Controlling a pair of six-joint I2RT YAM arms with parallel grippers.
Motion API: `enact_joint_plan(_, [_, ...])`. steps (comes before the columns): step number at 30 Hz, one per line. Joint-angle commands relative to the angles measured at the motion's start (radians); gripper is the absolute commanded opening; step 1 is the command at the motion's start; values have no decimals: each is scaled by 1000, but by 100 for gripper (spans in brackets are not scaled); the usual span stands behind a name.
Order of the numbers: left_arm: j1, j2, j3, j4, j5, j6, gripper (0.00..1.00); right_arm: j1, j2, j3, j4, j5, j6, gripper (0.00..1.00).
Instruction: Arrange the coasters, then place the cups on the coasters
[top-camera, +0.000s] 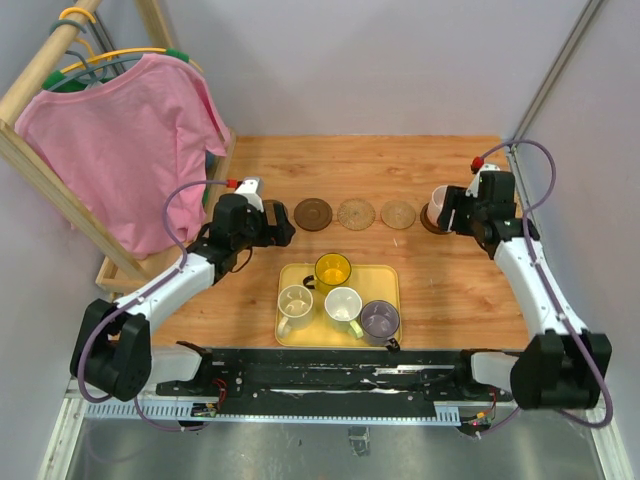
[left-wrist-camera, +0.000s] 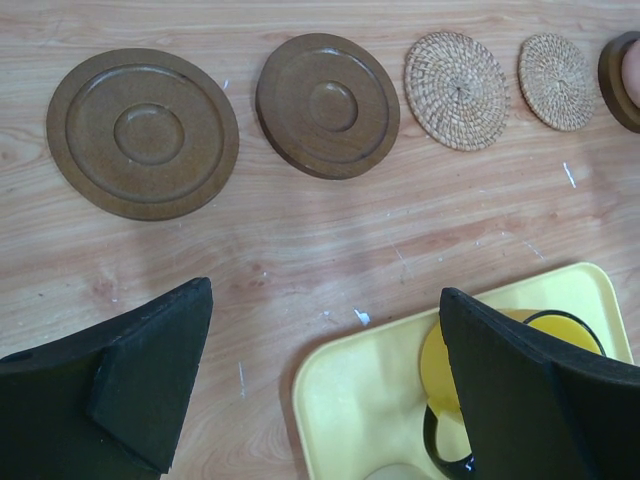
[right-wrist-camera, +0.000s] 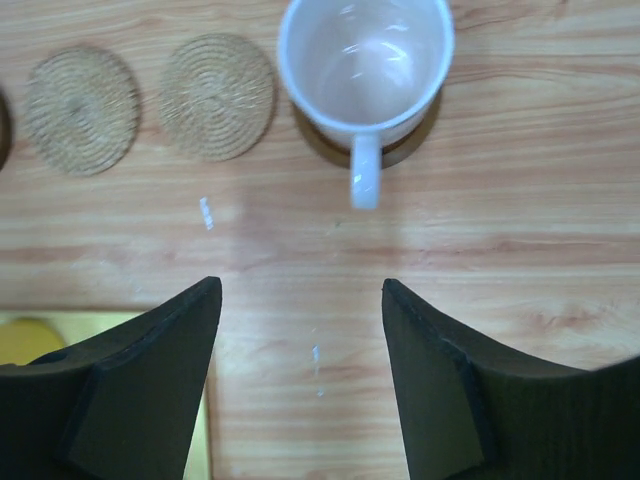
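Wooden table (top-camera: 440, 290), five coasters (left-wrist-camera: 328, 105) in a row. The pale pink cup (right-wrist-camera: 365, 65) sits on the rightmost dark coaster (top-camera: 428, 226). The right gripper (right-wrist-camera: 300, 300) hangs just off its handle, jaws apart, empty. The left gripper (left-wrist-camera: 325, 300) gapes wide, holding nothing, between the row and the yellow tray (top-camera: 385, 275), which holds the other four cups (top-camera: 343, 303).

The wooden desk (top-camera: 450, 290) carries five coasters (left-wrist-camera: 328, 104) in a row across the upper frame of the left wrist view: three dark brown, two woven tan. A yellow tray (top-camera: 380, 278) lies on the desk at lower right, just below that row.
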Motion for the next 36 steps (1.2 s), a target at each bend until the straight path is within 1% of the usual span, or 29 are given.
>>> enact_joint_plan(1, [-5, -30, -5, -13, 25, 22, 100, 94, -127, -64, -104, -48, 22, 68])
enact_joint_plan(8, [-7, -34, -24, -14, 81, 8, 100, 297, -272, -141, -266, -103, -23, 70])
enact_joint_plan(11, [-8, -37, -28, -13, 87, 4, 100, 380, -334, -180, -322, -97, -16, 73])
enact_joint_plan(13, [-10, -40, -26, -16, 87, 5, 100, 425, -378, -211, -346, -96, -3, 86])
enact_joint_plan(14, [-10, -42, -22, -21, 84, 5, 100, 446, -403, -226, -355, -98, 5, 95])
enact_joint_plan(15, [-10, -43, -19, -25, 81, 7, 100, 468, -427, -245, -361, -97, 13, 99])
enact_joint_plan(17, [-10, -49, -14, -31, 77, 7, 100, 528, -480, -263, -355, -89, 36, 98])
enact_joint_plan(21, [-9, -63, -7, -38, 64, 4, 100, 623, -513, -258, -383, -90, 81, 99])
enact_joint_plan(30, [-9, -65, -9, -43, 70, -2, 100, 808, -507, -295, -435, -24, 205, 98])
enact_joint_plan(36, [-10, -64, -17, -34, 77, -8, 100, 923, -472, -334, -430, 38, 285, 99])
